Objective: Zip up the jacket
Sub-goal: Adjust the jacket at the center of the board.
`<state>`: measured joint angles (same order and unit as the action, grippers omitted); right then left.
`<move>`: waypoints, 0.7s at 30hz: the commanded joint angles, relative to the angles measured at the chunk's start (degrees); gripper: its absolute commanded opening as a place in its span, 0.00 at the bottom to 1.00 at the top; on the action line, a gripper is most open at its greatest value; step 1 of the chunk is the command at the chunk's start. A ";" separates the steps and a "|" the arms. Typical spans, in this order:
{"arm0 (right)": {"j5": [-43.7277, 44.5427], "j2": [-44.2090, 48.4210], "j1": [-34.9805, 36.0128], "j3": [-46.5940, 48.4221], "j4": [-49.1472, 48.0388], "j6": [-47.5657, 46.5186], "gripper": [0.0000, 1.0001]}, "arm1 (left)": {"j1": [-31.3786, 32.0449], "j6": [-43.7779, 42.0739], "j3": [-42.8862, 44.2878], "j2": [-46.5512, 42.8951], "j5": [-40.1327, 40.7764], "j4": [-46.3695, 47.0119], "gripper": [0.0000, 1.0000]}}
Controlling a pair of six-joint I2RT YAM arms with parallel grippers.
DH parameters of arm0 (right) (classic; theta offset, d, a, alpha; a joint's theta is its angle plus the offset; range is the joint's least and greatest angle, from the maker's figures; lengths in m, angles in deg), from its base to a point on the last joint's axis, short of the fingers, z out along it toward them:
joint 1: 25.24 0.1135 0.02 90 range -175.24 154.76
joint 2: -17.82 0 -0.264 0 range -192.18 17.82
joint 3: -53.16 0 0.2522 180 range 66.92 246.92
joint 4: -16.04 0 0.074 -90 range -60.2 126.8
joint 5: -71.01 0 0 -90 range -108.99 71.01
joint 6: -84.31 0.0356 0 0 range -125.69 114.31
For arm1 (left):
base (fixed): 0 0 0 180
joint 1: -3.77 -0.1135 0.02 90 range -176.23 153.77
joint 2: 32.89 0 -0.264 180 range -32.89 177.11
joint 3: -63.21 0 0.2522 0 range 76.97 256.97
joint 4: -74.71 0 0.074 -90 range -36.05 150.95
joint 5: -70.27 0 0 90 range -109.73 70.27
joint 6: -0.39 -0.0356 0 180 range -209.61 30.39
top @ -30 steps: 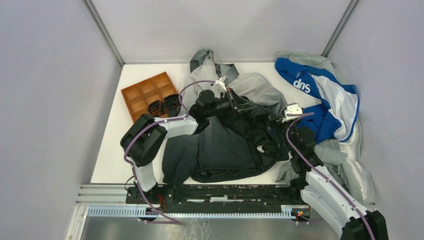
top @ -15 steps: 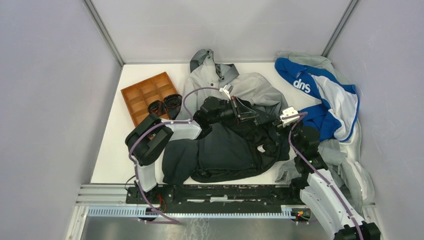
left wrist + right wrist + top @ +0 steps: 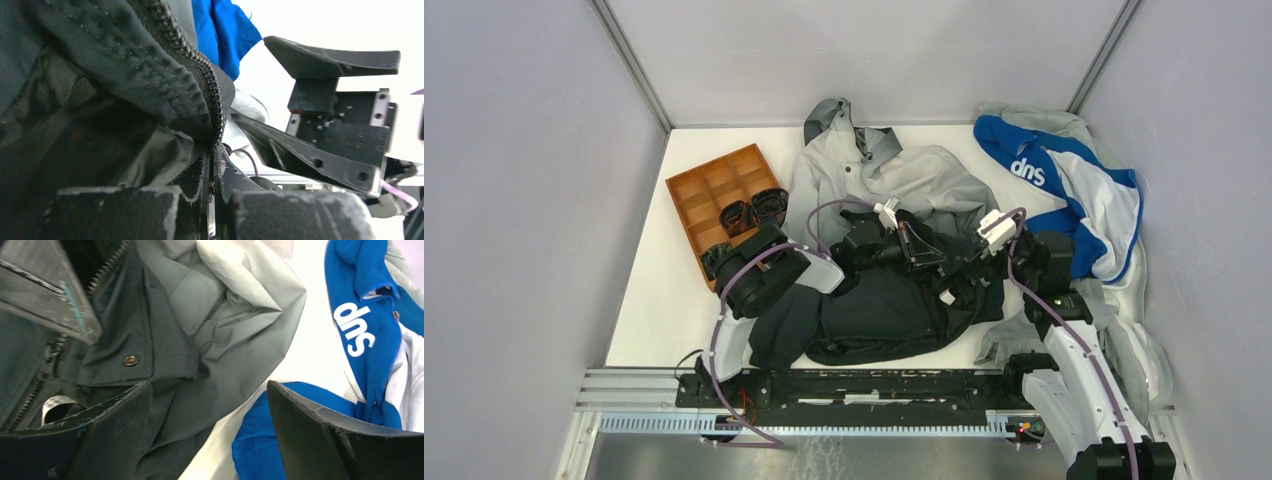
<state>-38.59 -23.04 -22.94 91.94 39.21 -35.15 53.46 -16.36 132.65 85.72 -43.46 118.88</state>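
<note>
the jacket (image 3: 879, 305) lies across the middle of the table (image 3: 659, 300), with its dark end toward the near edge and its light grey end toward the far edge. the left gripper (image 3: 936, 264) is over the dark front panel, right of the table centre. its jaws are pressed together. in the left wrist view they appear to pinch the edge of the zipper (image 3: 197, 95), though fabric partly hides the contact point. the zipper teeth run up and away from the closed jaws along a raised fold. the right gripper (image 3: 964, 280) faces the left gripper from the right, just beside it, with its fingers (image 3: 310, 425) spread wide and nothing between them. in the right wrist view it hangs above a fold of dark and grey jacket cloth bearing a brass snap (image 3: 131, 360). a grey sweatshirt (image 3: 1129, 350) lies at the near right edge. a brown tray (image 3: 709, 185) sits toward the far left corner and holds black objects (image 3: 754, 210). a blue-and-white garment (image 3: 1074, 190) is heaped at the far right corner.
</note>
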 commanded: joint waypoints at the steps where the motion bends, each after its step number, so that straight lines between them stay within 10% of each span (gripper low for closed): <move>1: -7.72 -2.25 -1.42 7.24 9.18 -4.78 0.94 | 0.40 -3.47 2.02 2.60 2.53 5.42 0.02; 21: -20.10 -19.20 -3.86 29.74 26.08 -6.68 0.98 | 0.47 -10.39 -5.87 2.34 8.72 29.29 0.02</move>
<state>-56.97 -41.68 -24.86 116.16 62.33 -40.06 53.73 -22.72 127.12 89.52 -37.34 136.69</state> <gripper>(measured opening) 0.979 0.046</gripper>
